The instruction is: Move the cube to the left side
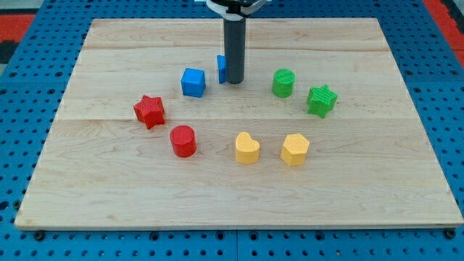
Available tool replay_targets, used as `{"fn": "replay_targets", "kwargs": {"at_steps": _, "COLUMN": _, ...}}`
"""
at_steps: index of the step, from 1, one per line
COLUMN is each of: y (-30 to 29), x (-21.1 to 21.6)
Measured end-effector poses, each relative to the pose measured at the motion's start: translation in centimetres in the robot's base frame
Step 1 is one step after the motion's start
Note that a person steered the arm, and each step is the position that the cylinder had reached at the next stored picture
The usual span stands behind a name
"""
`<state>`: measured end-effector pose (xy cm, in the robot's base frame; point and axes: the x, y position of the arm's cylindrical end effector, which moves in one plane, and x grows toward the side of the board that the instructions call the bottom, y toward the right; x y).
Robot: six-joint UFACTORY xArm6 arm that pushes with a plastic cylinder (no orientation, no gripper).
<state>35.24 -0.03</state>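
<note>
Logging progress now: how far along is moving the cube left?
Nothing looks done: the blue cube sits near the board's middle, toward the view's top. In hand: my tip stands to its right, beside a partly hidden blue block. The leftward push remains.

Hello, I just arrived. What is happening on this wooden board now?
A robot arm is pushing small blocks with a dark rod. My tip stands near the view's top, just right of a blue block that the rod partly hides. The blue cube, which is to go left, sits apart on the tip's left. The red, yellow and green blocks lie around them, away from the tip.
</note>
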Motion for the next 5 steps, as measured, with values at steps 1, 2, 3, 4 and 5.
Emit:
{"fn": "replay_targets", "kwargs": {"at_steps": 1, "y": 0.0, "x": 0.0}}
{"fn": "replay_targets", "kwargs": {"at_steps": 2, "y": 0.0, "x": 2.5}}
{"fn": "replay_targets", "kwargs": {"at_steps": 3, "y": -1.6, "x": 2.2}}
{"fn": "replay_targets", "kwargs": {"at_steps": 4, "y": -4.5, "x": 1.9}}
{"fn": "replay_targets", "kwargs": {"at_steps": 5, "y": -7.5, "x": 1.9}}
